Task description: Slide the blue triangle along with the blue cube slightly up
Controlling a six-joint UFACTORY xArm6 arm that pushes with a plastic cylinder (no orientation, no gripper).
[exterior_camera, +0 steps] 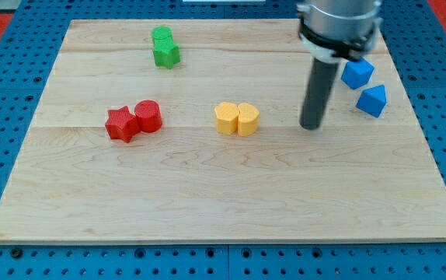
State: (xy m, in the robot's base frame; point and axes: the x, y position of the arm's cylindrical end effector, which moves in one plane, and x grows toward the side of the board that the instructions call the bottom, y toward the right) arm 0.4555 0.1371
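Note:
The blue cube [357,74] lies near the board's right edge, toward the view's top. The blue triangle [372,100] lies just below and slightly right of it, a small gap between them. My tip [311,126] rests on the board to the left of and slightly below the triangle, clear of both blue blocks. The rod rises to the arm's round housing at the view's top.
Two yellow blocks [236,119] touch side by side left of my tip. A red star [120,124] and red cylinder [148,116] touch at the left. Two green blocks [163,47] touch at the top left. The wooden board [207,194] sits on a blue pegboard.

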